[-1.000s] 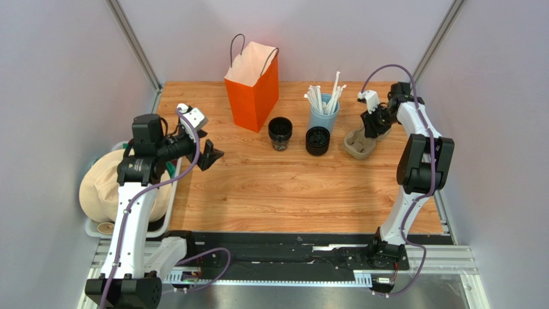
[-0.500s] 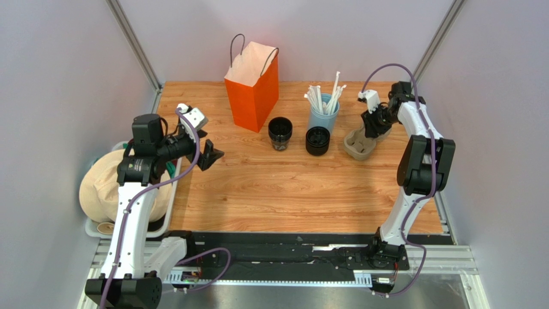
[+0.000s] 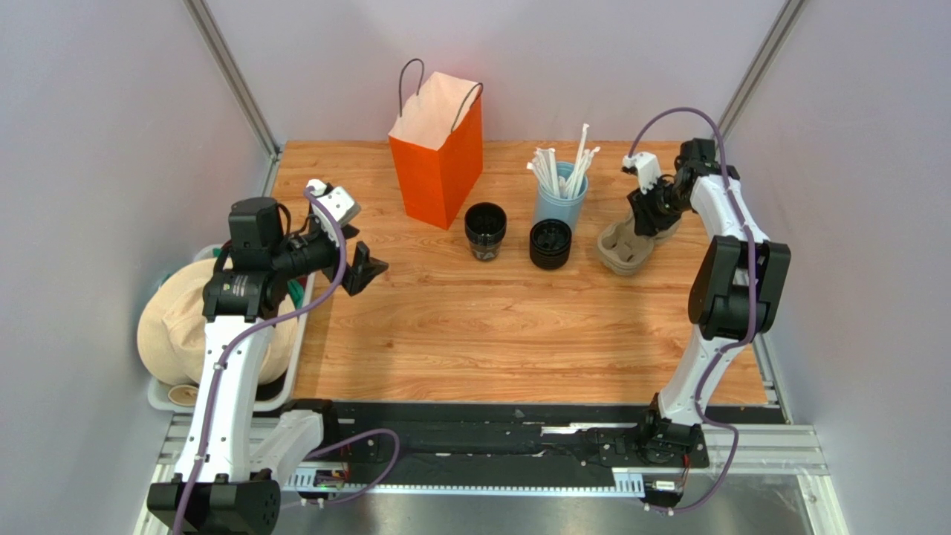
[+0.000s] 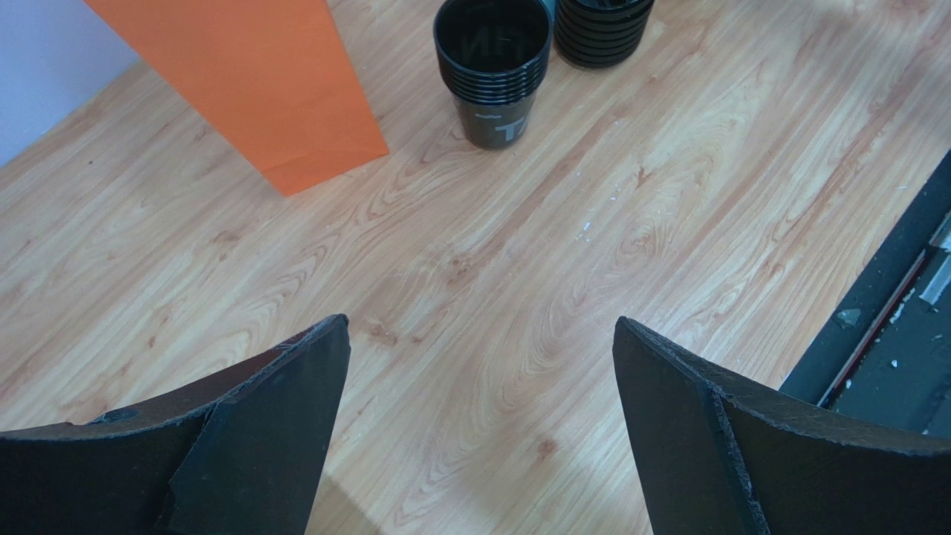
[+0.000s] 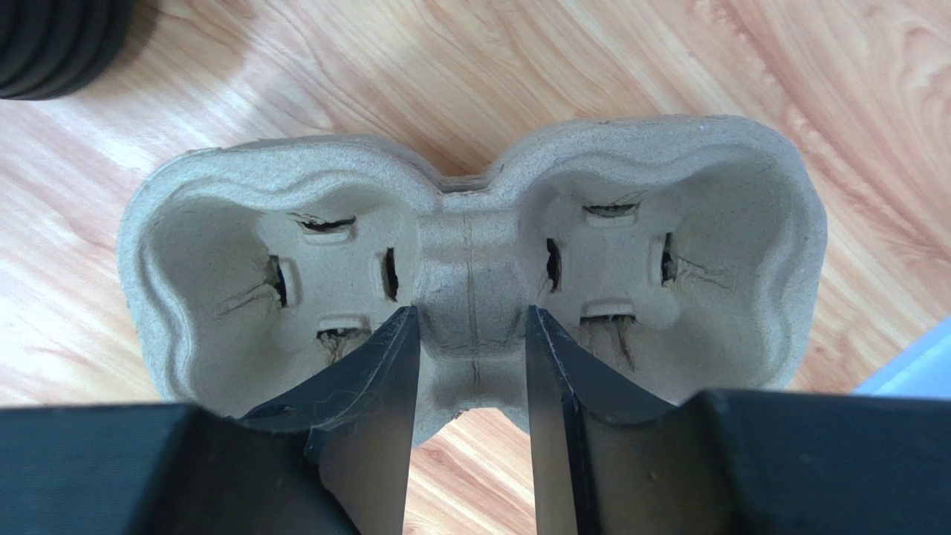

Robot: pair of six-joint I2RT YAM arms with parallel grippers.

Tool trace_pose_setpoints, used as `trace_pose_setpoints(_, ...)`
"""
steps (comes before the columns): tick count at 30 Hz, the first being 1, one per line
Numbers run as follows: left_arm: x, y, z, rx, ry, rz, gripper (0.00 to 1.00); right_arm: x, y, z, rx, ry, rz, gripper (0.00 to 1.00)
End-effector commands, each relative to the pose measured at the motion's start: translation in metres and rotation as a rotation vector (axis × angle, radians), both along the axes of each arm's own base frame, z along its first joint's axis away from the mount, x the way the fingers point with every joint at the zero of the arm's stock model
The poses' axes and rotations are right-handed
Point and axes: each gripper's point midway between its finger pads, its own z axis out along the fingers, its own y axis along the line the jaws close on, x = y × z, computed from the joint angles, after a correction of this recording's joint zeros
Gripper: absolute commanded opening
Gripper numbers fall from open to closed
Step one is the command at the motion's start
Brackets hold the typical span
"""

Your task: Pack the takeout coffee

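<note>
- Shift: right gripper (image 5: 471,323) sits slightly higher than before; left gripper (image 4: 478,326) unmoved.
- Right gripper clamps the tray's middle ridge; left gapes, empty.
- The coffee cup (image 3: 486,231) stands by the orange bag (image 3: 438,156), well left of the right gripper.

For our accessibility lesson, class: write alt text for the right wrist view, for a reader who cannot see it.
The right pincer grips the middle ridge of a cardboard tray, one finger on each side. Both its cup wells are empty; it lies on a wooden table, with a black ribbed stack at the top left corner.
</note>
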Motion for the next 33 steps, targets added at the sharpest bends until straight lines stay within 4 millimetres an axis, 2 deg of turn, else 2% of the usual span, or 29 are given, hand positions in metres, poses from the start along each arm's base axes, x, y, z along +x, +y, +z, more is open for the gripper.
trace_pose_setpoints(1, -0.001, -0.002, 0.007, 0.002, -0.041, -0.025, 0.97, 0.003, 0.012, 0.030, 0.131, 0.002, -0.032, 0.10)
trace_pose_setpoints(3, -0.001, -0.002, 0.008, 0.001, -0.040, -0.023, 0.97, 0.009, 0.008, 0.020, 0.088, 0.005, -0.056, 0.11)
trace_pose_setpoints(6, -0.002, -0.002, 0.008, 0.005, -0.045, -0.021, 0.97, 0.011, 0.011, 0.025, 0.143, 0.000, -0.076, 0.11)
trace_pose_setpoints(8, -0.002, -0.002, 0.009, 0.004, -0.050, -0.023, 0.97, 0.009, 0.005, 0.015, 0.075, 0.004, -0.096, 0.10)
trace_pose_setpoints(9, -0.002, -0.002, 0.008, 0.003, -0.044, -0.024, 0.97, 0.015, 0.002, 0.019, 0.036, -0.049, -0.085, 0.11)
trace_pose_setpoints(10, -0.001, -0.003, 0.008, 0.002, -0.044, -0.025, 0.97, 0.010, 0.002, 0.009, 0.014, -0.035, -0.081, 0.11)
trace_pose_setpoints(12, -0.001, -0.002, 0.007, 0.005, -0.040, -0.025, 0.97, 0.008, 0.002, 0.009, 0.014, -0.030, -0.084, 0.11)
trace_pose_setpoints(22, -0.001, -0.002, 0.007, 0.005, -0.043, -0.024, 0.97, 0.008, 0.007, 0.058, 0.064, -0.128, -0.089, 0.11)
trace_pose_setpoints(25, -0.002, -0.002, 0.008, 0.004, -0.045, -0.026, 0.97, 0.006, 0.007, 0.058, 0.056, -0.127, -0.079, 0.12)
trace_pose_setpoints(28, -0.002, -0.002, 0.008, 0.005, -0.046, -0.025, 0.97, 0.005, 0.004, 0.043, 0.037, -0.095, -0.077, 0.21)
trace_pose_setpoints(33, -0.002, -0.002, 0.008, 0.004, -0.045, -0.025, 0.97, 0.004, 0.007, 0.019, 0.051, -0.042, -0.057, 0.42)
